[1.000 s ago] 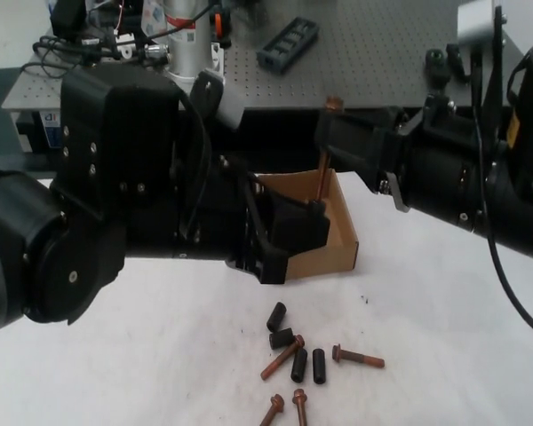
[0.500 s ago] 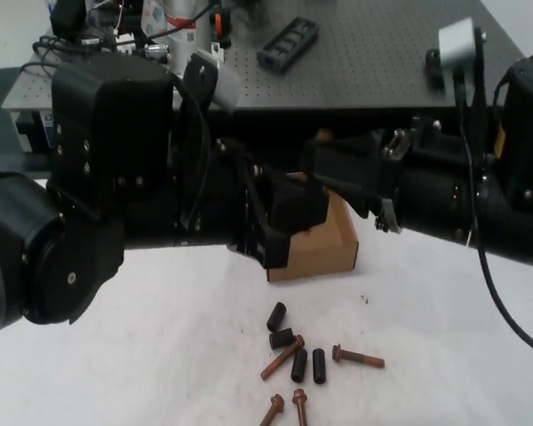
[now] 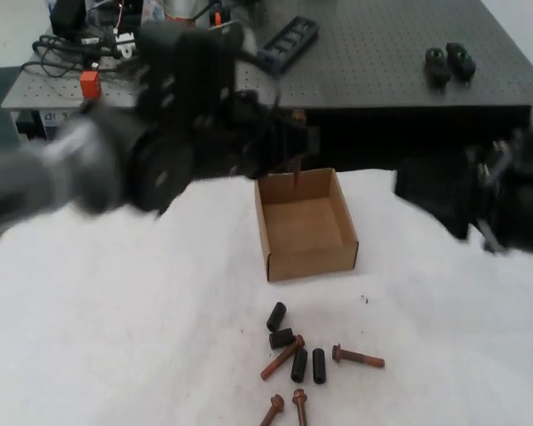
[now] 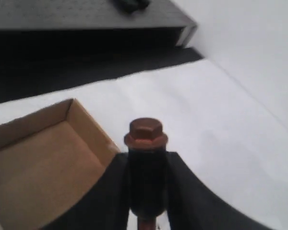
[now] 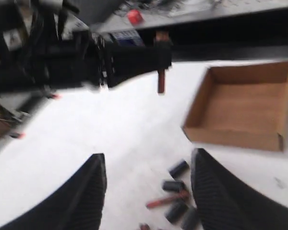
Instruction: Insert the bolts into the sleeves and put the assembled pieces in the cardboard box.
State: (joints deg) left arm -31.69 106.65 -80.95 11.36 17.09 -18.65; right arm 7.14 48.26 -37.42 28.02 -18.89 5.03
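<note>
My left gripper point(image 3: 291, 146) hangs over the back edge of the cardboard box point(image 3: 311, 259). It is shut on a black sleeve point(image 4: 145, 179) with a copper bolt point(image 4: 145, 134) pushed through it; the bolt's tip shows below the fingers. In the right wrist view that assembled piece point(image 5: 161, 72) sits beside the box point(image 5: 235, 136). My right gripper point(image 5: 151, 191) is open with nothing in it, and stands off to the right of the box point(image 3: 417, 188). Several loose sleeves point(image 3: 298, 365) and bolts point(image 3: 358, 358) lie on the white cloth in front of the box.
A black perforated table point(image 3: 382, 53) rises behind the cloth, carrying a black tray point(image 3: 287, 43), two black knobs point(image 3: 449, 60) and cables point(image 3: 71, 44). The box floor point(image 4: 33, 163) is bare. Open white cloth lies left and right of the loose parts.
The right gripper has let go of the bolt and drawn back to the right. The left arm has pulled back and left, carrying the sleeve with the bolt in it.
</note>
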